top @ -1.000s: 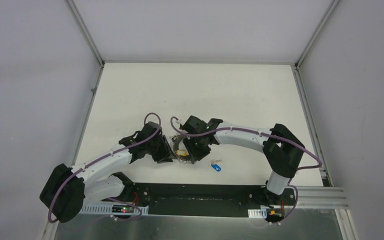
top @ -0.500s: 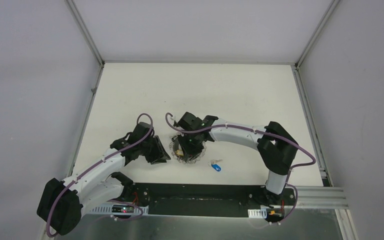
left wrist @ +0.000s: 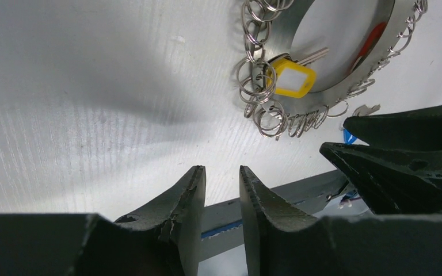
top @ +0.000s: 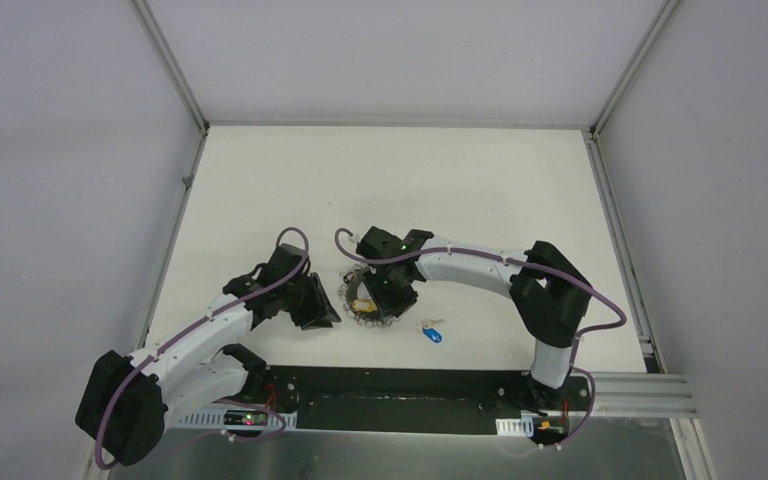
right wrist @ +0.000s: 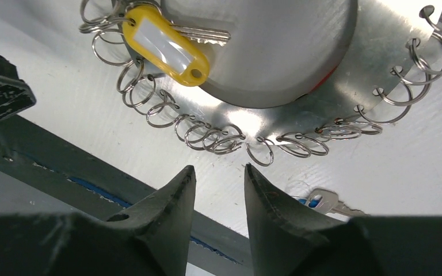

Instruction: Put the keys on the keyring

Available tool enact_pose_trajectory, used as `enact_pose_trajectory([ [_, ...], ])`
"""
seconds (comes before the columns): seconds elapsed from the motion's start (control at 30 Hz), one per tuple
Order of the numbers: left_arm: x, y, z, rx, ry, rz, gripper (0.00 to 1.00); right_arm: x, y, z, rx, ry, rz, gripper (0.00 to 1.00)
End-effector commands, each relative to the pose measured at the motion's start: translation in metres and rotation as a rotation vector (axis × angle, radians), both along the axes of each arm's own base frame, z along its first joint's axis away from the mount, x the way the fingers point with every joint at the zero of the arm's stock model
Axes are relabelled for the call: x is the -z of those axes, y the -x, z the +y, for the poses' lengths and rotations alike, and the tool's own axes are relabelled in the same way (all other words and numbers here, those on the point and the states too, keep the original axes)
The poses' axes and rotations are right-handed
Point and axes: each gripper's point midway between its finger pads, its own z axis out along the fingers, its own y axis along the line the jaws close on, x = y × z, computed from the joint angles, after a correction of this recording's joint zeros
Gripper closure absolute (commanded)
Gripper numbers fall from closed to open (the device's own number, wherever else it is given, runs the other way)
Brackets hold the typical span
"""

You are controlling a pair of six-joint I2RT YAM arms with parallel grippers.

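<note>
The keyring point(top: 388, 318) is a round metal disc point(right wrist: 299, 109) with several split rings along its rim. The yellow-tagged key point(right wrist: 164, 43) lies on the disc, its head among the rings point(left wrist: 259, 86); whether it is threaded on one I cannot tell. The blue-tagged key point(top: 433, 331) lies on the table right of the disc, and also shows behind my right finger point(right wrist: 320, 201). My right gripper point(right wrist: 220, 168) hovers open over the disc's near rim, holding nothing. My left gripper point(left wrist: 223, 171) stands slightly open and empty, left of the disc point(left wrist: 322, 98).
A red tag point(left wrist: 371, 43) shows on the disc's right side, partly hidden. The dark base rail point(top: 410, 385) runs along the near edge behind both grippers. White table surface point(top: 410, 180) stretches beyond the disc, bounded by metal frame posts.
My left arm has drawn back to the left, away from the disc. My right wrist has shifted slightly left over the disc. The keys have not moved.
</note>
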Motion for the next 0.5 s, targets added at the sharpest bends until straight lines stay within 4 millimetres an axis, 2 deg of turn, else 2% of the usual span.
enact_pose_trajectory([
  [0.0, -0.025, -0.013, -0.012, 0.054, 0.062, -0.079, 0.71, -0.005, -0.004, 0.002, -0.004, 0.012, -0.022, 0.61],
  [0.23, -0.059, -0.027, -0.049, 0.127, 0.197, -0.188, 0.74, -0.010, -0.001, 0.001, 0.049, -0.105, 0.053, 0.62],
  [0.37, -0.064, -0.031, -0.075, 0.179, 0.208, -0.204, 0.74, -0.025, -0.008, -0.009, 0.118, -0.220, 0.080, 0.62],
  [0.47, -0.060, -0.034, -0.097, 0.232, 0.203, -0.184, 0.72, -0.039, -0.015, -0.019, 0.182, -0.323, 0.102, 0.62],
])
